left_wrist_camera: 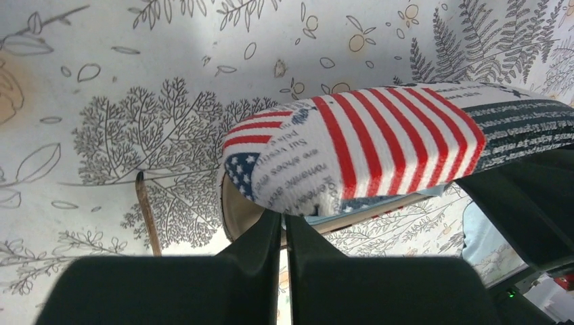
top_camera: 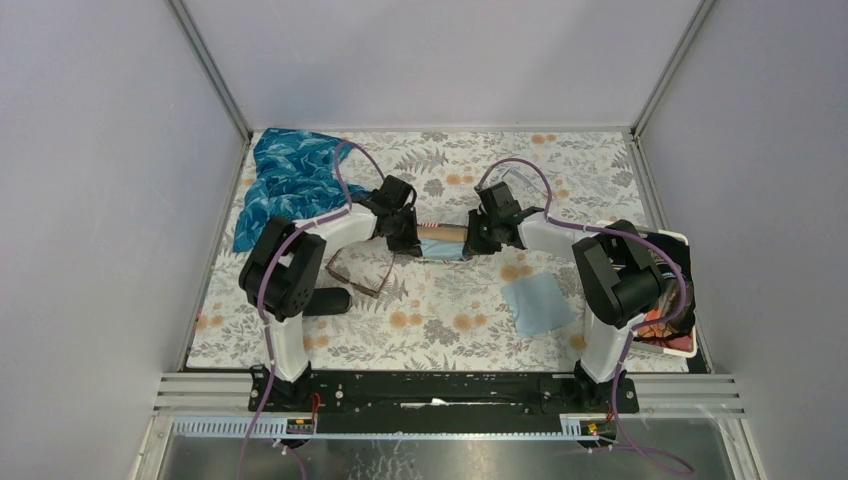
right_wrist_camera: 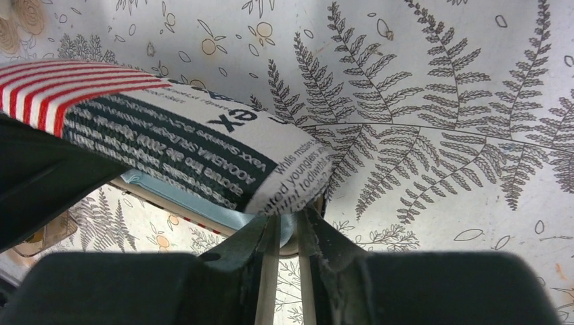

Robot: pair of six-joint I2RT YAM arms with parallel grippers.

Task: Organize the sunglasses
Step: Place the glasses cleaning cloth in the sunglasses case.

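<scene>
Floral tabletop (top_camera: 440, 330) carries all items. Flag-print case (top_camera: 443, 242) spans centre between both arms; appears raised and open, pale blue lining showing. Left fingers (left_wrist_camera: 271, 237) nearly pressed together, pinching lower edge of case at one end. Right fingers (right_wrist_camera: 304, 230) pinching opposite end likewise. Task item, sunglasses (top_camera: 358, 273), lies on tabletop just beside left arm, not yet in case.

Judgement: case-opening step in hand. Next move calls for one arm steadying case while other releases, collects sunglasses and inserts them.
</scene>
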